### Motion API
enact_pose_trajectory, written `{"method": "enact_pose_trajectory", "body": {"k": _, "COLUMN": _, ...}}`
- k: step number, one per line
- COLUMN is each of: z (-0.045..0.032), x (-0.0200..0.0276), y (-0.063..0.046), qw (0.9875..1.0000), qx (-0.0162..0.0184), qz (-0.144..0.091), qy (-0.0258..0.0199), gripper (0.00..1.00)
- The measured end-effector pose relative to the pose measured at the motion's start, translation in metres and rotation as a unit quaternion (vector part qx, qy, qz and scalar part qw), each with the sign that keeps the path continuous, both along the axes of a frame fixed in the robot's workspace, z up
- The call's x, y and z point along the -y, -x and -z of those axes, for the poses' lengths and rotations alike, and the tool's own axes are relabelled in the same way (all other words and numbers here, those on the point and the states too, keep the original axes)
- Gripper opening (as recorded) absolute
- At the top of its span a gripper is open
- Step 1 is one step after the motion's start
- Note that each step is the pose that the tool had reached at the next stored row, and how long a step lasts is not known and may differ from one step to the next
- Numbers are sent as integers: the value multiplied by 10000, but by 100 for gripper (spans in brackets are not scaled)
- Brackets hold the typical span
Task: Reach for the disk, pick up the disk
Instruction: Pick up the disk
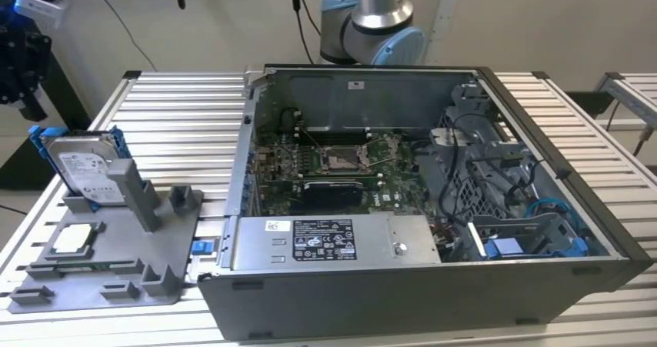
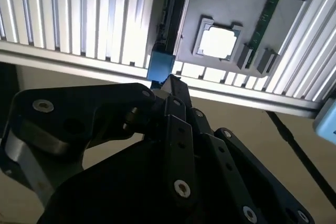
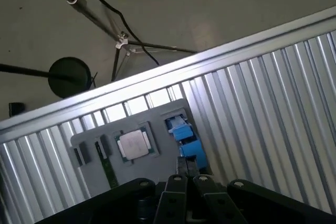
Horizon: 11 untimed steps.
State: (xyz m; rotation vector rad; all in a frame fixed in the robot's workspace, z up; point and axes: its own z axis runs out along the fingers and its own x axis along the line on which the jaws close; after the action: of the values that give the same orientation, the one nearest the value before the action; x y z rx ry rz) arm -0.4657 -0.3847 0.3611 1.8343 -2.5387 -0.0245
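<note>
Exterior view: disk point(image 1: 88, 166) stands on edge in grey holder point(image 1: 141, 197) at the exterior view's left, w/ open PC case point(image 1: 411, 301) beside it. Second wrist view: gripper point(image 2: 170, 81) fingers pressed together, tips pointing at disk point(image 2: 160, 66), apart from it.

The fixture plate point(image 1: 113, 274) lies on the slatted table point(image 1: 185, 108) at the exterior view's left, with the computer case point(image 1: 411, 301) to its right. The disk point(image 1: 85, 170) stands upright at the plate's rear. The processor chip point(image 1: 77, 239) lies flat before it. The arm's base point(image 1: 370, 31) stands behind the case.
</note>
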Motion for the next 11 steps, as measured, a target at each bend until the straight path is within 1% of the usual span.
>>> {"method": "enact_pose_trajectory", "body": {"k": 2, "z": 12, "x": 0, "y": 0, "qw": 9998, "qx": 36, "qz": -178, "qy": 0, "gripper": 0}}
{"method": "enact_pose_trajectory", "body": {"k": 4, "z": 29, "x": 0, "y": 0, "qw": 9994, "qx": 61, "qz": -345, "qy": 0, "gripper": 0}}
{"method": "enact_pose_trajectory", "body": {"k": 8, "z": 81, "x": -5, "y": -5, "qw": 9985, "qx": 71, "qz": -543, "qy": 0, "gripper": 0}}
{"method": "enact_pose_trajectory", "body": {"k": 11, "z": 94, "x": -8, "y": -15, "qw": 9980, "qx": 72, "qz": -633, "qy": 0, "gripper": 0}}
